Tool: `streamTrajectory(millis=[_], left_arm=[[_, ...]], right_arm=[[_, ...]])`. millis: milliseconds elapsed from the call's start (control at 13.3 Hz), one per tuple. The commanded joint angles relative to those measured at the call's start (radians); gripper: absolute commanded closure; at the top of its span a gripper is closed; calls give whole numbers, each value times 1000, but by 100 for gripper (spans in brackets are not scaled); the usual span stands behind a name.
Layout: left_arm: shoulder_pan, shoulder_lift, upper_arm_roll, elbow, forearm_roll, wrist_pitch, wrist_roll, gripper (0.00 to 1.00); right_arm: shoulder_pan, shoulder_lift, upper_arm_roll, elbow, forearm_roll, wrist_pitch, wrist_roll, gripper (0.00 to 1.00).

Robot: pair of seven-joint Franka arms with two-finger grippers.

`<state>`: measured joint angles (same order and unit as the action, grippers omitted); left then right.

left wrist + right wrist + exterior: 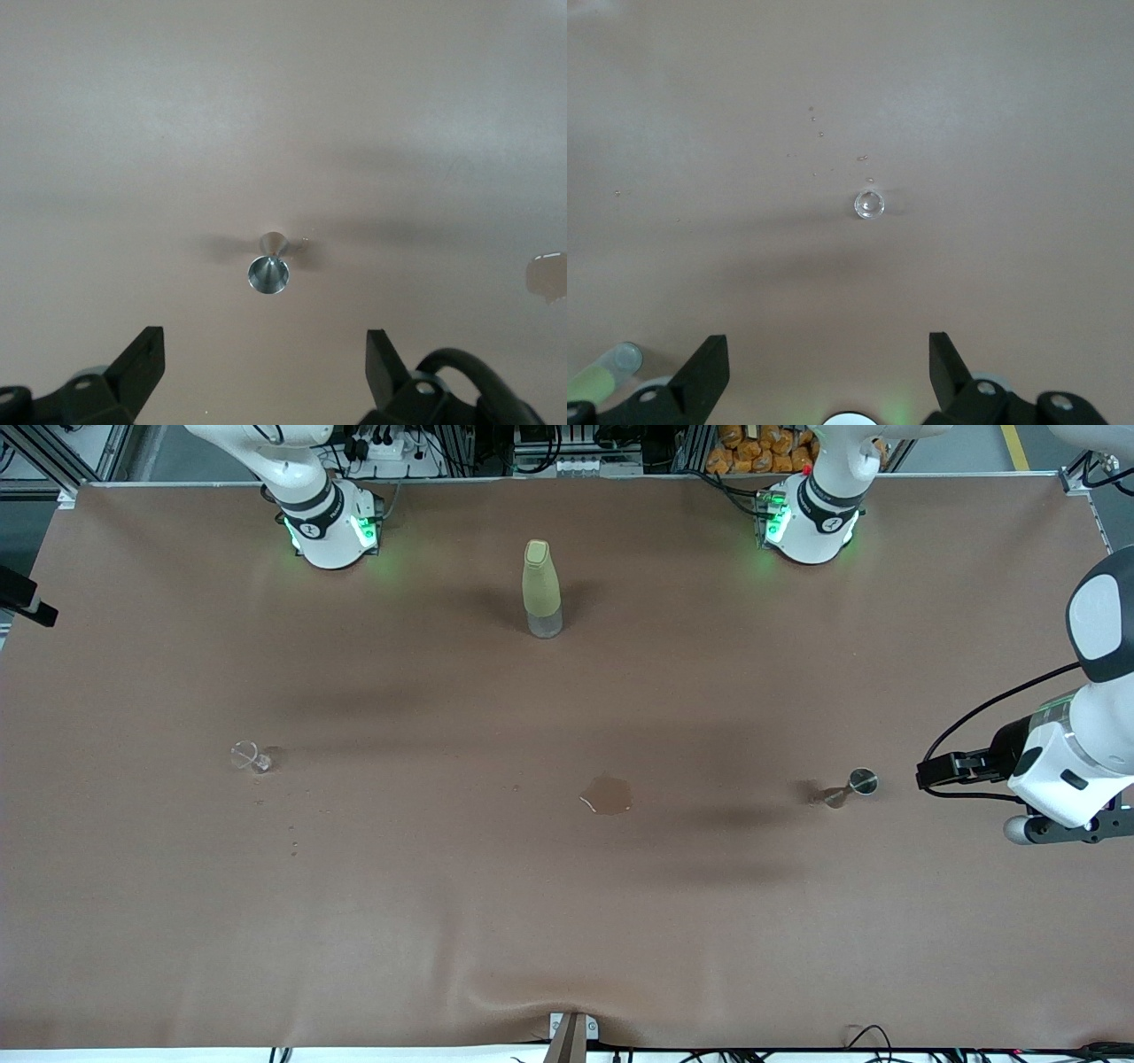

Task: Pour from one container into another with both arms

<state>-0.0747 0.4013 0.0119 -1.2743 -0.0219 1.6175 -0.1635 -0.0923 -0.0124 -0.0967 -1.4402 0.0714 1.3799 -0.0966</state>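
The tiny clear glass cup (pixel 251 757) stands on the brown table toward the right arm's end, with nothing gripping it. My right gripper (pixel 828 347) hangs high above it, open and empty, and the cup (pixel 869 204) shows small below it. The shiny steel jigger (pixel 852 786) stands toward the left arm's end. My left gripper (pixel 264 341) is open and empty above the table, with the jigger (pixel 268 267) and its round mouth under it. The left arm's white wrist (pixel 1067 775) shows at the table's end beside the jigger.
A tall yellow-green bottle (pixel 541 589) stands upright between the two arm bases (pixel 330 531), and it shows in the right wrist view (pixel 607 372). A wet puddle (pixel 608 794) lies mid-table between cup and jigger. Small droplets (pixel 818 133) dot the cloth by the cup.
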Motion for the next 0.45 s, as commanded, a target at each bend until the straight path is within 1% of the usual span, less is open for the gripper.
streamTrajectory(millis=[0,75,225,375], left_arm=[[0,-32,-3,-13,22,9,-39,0],[1,-33,-4,-13,20,9,-39,0],[1,-33,-6,-13,20,9,-37,0],[1,-35,-7,-13,19,9,-37,0]], right_arm=[[-9,5,-1,-3,-9,13,21,0],[-14,5,-1,-6,-7,21,26,0],[-11,5,0,-2,-21,77,29,0],[9,0,15,0,-106,73,31,0]])
